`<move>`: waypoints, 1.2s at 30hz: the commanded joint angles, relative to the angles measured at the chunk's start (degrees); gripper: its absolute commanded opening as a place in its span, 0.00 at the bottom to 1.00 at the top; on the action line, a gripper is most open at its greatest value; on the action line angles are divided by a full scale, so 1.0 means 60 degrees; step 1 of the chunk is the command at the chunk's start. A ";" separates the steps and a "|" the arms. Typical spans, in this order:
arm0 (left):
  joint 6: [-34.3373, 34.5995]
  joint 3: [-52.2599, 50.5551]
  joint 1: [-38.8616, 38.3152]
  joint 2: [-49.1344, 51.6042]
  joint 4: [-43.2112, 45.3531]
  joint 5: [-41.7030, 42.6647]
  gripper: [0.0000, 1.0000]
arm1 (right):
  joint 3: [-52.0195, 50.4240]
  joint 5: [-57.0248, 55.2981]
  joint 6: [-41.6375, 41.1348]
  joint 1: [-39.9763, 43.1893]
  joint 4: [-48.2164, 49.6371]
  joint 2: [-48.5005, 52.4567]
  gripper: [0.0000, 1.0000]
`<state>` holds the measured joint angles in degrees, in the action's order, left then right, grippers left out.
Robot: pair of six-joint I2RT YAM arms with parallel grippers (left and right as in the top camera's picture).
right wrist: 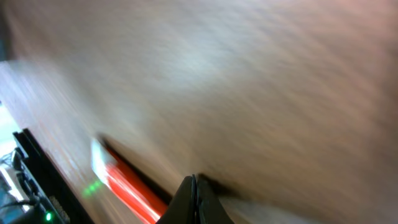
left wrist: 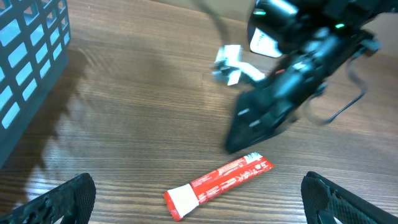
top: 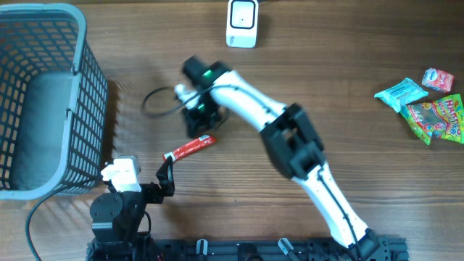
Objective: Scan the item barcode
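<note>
Lying diagonally on the counter (top: 304, 43), the red packet (top: 190, 148) points its white end at the empty, wide-spread left claw (top: 165, 180); the right claw (top: 201, 133), pinched closed on nothing, is beside the other end.

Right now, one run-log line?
sachet: on table, unheld | left jaws: open, empty | right jaws: shut, beside sachet end | scanner: apart from sachet

There is one red stick packet (top: 190, 148), one mesh basket (top: 90, 119) and one white scanner (top: 241, 22). At the far right, three bright snack packets (top: 400, 93) can be told apart. Two robot arms (top: 290, 138) are in view.
</note>
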<state>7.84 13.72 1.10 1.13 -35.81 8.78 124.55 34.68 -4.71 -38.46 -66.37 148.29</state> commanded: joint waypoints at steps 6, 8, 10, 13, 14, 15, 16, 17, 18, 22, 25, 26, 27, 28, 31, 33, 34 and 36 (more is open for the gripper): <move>0.0022 0.0007 -0.0044 -0.0058 0.0055 -0.0087 1.00 | -0.0488 -0.0448 0.2157 0.3126 -0.0925 -0.0951 0.80; 0.0018 0.0007 -0.0044 -0.0058 0.0055 -0.0091 1.00 | -0.0488 -0.0736 0.3337 0.2871 -0.1293 -0.1184 1.00; 0.0022 0.0007 -0.0044 -0.0058 0.0055 -0.0087 1.00 | -0.0532 -0.1242 0.4262 0.2299 -0.1362 -0.1180 1.00; 0.0018 0.0007 -0.0044 -0.0058 0.0055 -0.0091 1.00 | -0.0510 -0.1242 0.4532 0.1428 -0.1231 -0.1191 0.95; 0.0018 0.0007 -0.0044 -0.0058 0.0055 -0.0091 1.00 | -0.0510 -0.1239 0.4532 0.1162 -0.1220 -0.1191 0.91; 0.0018 0.0007 -0.0040 -0.0058 0.0055 -0.0087 1.00 | -0.0510 -0.1279 0.4535 0.0947 -0.1239 -0.1191 0.88; 0.0022 0.0007 -0.0044 -0.0058 0.0055 -0.0087 1.00 | -0.0510 -0.1424 0.4586 0.0670 -0.1304 -0.1191 0.89; 0.0018 0.0007 -0.0044 -0.0058 0.0055 -0.0091 1.00 | -0.0510 -0.1745 0.4612 0.0484 -0.1333 -0.1191 0.92; 0.0022 0.0007 -0.0044 -0.0058 0.0055 -0.0091 1.00 | -0.0510 -0.1956 0.4612 0.0368 -0.1311 -0.1191 0.94; 0.0018 0.0007 -0.0044 -0.0058 0.0055 -0.0091 1.00 | -0.0506 -0.2204 0.4761 0.0029 -0.1096 -0.1206 0.96; 0.0022 0.0007 -0.0044 -0.0058 0.0055 -0.0087 1.00 | -0.0481 -0.2208 0.3759 -0.0051 -0.1126 -0.1552 0.96; 0.0018 0.0007 -0.0044 -0.0058 0.0055 -0.0087 1.00 | -0.0481 -0.2138 0.3071 -0.0047 -0.1137 -0.1781 0.96; 0.0018 0.0007 -0.0040 -0.0058 0.0055 -0.0087 1.00 | -0.0481 -0.1982 0.2816 -0.0044 -0.1180 -0.1912 0.95; 0.0018 0.0007 -0.0044 -0.0058 0.0055 -0.0087 1.00 | -0.0481 -0.1351 0.2492 -0.0040 -0.1264 -0.2211 0.94; 0.0022 0.0007 -0.0044 -0.0058 0.0055 -0.0087 1.00 | -0.0576 0.0011 0.1599 -0.0062 -0.1257 -0.2280 0.98; 0.0022 0.0007 -0.0044 -0.0058 0.0055 -0.0087 1.00 | -0.0976 -0.0120 0.0288 -0.0044 -0.1220 -0.2055 0.98; 0.0018 0.0007 -0.0040 -0.0058 0.0055 -0.0087 1.00 | -0.1118 -0.0120 0.0084 -0.0040 -0.1180 -0.2033 0.99; 0.0018 0.0007 -0.0044 -0.0058 0.0055 -0.0087 1.00 | -0.1497 -0.0120 -0.1566 -0.0102 -0.1067 -0.2033 1.00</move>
<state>7.84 13.72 1.10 1.13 -35.81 8.78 118.21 31.92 0.05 -38.59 -73.12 135.44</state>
